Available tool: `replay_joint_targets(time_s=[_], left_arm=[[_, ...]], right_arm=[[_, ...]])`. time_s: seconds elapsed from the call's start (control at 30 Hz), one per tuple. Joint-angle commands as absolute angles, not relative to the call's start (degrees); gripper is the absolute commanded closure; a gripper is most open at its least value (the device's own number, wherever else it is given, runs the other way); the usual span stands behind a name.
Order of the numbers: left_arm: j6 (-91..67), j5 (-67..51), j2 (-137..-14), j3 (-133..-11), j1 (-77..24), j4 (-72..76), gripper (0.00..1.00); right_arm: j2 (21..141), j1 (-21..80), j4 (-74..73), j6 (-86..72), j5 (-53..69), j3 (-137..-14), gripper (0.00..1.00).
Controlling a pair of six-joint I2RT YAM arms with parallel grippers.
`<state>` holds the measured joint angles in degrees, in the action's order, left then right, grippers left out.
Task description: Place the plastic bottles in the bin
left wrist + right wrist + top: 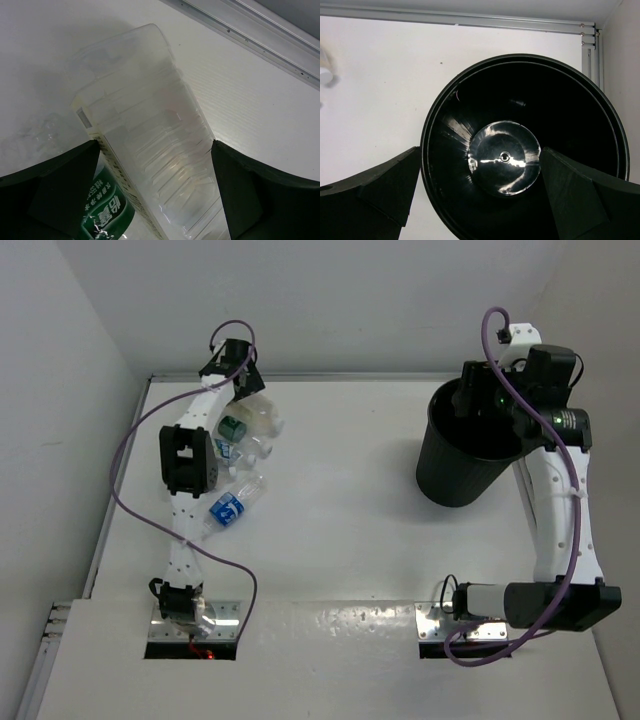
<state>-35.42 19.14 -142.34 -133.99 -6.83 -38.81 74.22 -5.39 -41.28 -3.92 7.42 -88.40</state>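
Note:
The large clear bottle (145, 115) lies at the far left of the table, also in the top view (258, 412). My left gripper (154, 145) is open and straddles it, both fingertips at its sides; in the top view the left gripper (240, 380) is over it. A green-label bottle (107, 205) lies against it, also in the top view (232, 428). A blue-label bottle (228, 508) lies nearer. The black bin (455, 465) stands at the right. My right gripper (480, 150) is open and empty above the bin's mouth (450, 130); no bottle shows inside it.
Another small clear bottle (225, 452) lies between the green and blue ones, partly under the left arm. A metal rail (470, 20) runs along the table's back edge, close behind the big bottle (250, 35). Walls stand close on the left, back and right.

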Motion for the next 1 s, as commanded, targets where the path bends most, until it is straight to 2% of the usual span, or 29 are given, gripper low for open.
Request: replay_joint_targets(time_s=[0.0,0.23,0.37,0.47,0.63,0.97], left_arm=[[-33.4,21.0,-145.0,-131.7,-6.7,-42.8,0.00],[-30.2,19.2,-142.0,-127.3,-6.7,-46.7,0.00],[-26.4,22.2,-140.7,-127.4,-6.7,-48.7,0.00],[-15.5,29.2,-141.2,-129.6,-9.6,-48.5,0.00],[1.2,24.7,-142.1,-131.1,-14.6,-46.6,0.00],[7.2,24.3,-138.2,-128.6,-19.1,-40.5,0.00]], right_arm=[[74.4,-5.4,-41.0,-2.8,6.9,-89.0,0.00],[74.9,-5.4,-41.4,-2.1,6.9,-89.4,0.00],[75.1,-5.4,-41.6,-1.9,6.9,-89.2,0.00],[75.3,-5.4,-41.7,-2.0,7.3,-89.3,0.00],[75.8,-5.4,-41.9,-1.8,7.6,-89.0,0.00],[73.7,-5.3,-42.1,-1.9,7.7,-87.3,0.00]])
